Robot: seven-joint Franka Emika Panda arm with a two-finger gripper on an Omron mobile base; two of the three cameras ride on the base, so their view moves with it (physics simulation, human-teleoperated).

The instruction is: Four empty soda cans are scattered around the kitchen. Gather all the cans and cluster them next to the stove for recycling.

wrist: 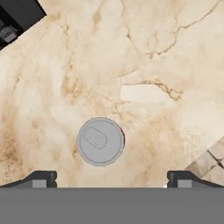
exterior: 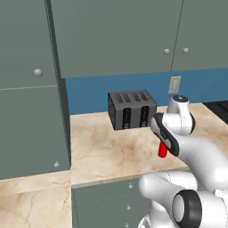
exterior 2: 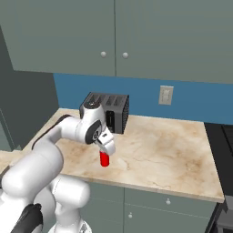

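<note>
A red soda can [exterior: 163, 150] [exterior 2: 105, 159] stands upright on the beige marble counter [exterior 2: 164, 150], near its front edge and in front of the toaster. From above, its silvery top [wrist: 100, 141] lies just left of the midline between my fingertips [wrist: 41, 179]. My gripper [wrist: 111, 180] hangs straight above the can, open, with nothing between its fingers. My hand [exterior 2: 105, 142] covers the can's upper part in both base views. The black edge of the stove [exterior 2: 221, 150] [exterior: 219, 108] shows at the far right of the counter.
A dark grey toaster [exterior: 131, 109] [exterior 2: 108, 113] stands against the blue wall behind the can; its corner [wrist: 17, 17] shows in the hand view. A wall outlet [exterior 2: 166, 94] sits to the right. Grey-green cabinets hang overhead and a tall cabinet [exterior: 29, 89] bounds the counter's left end.
</note>
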